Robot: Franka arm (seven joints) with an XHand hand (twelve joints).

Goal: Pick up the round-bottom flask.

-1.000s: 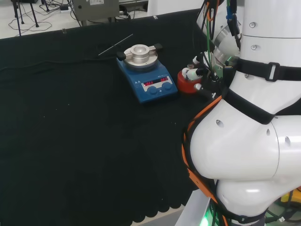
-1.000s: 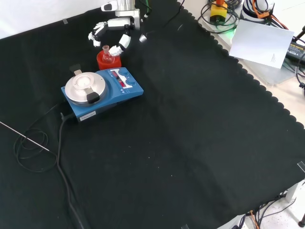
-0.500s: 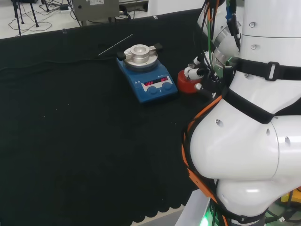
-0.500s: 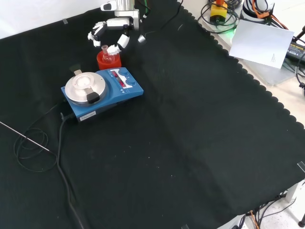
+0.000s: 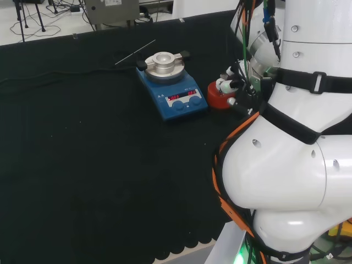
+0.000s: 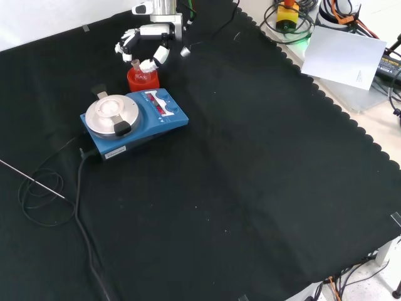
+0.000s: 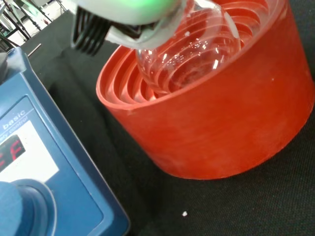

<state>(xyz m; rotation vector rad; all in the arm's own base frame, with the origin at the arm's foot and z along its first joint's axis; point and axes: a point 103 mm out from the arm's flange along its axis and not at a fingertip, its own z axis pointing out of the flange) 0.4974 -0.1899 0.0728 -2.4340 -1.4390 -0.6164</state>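
In the front view, a blue hotplate (image 6: 133, 115) with a round metal top sits on the black surface (image 6: 250, 188). At its one o'clock, just beside it, stands the red ribbed stand (image 6: 143, 79) with the clear round-bottom flask (image 6: 141, 74) seated in it, neck up. The robot hand (image 6: 145, 45) hangs at the stand's twelve o'clock, its curled fingers (image 6: 154, 60) closing around the flask's neck; whether they touch it, I cannot tell.
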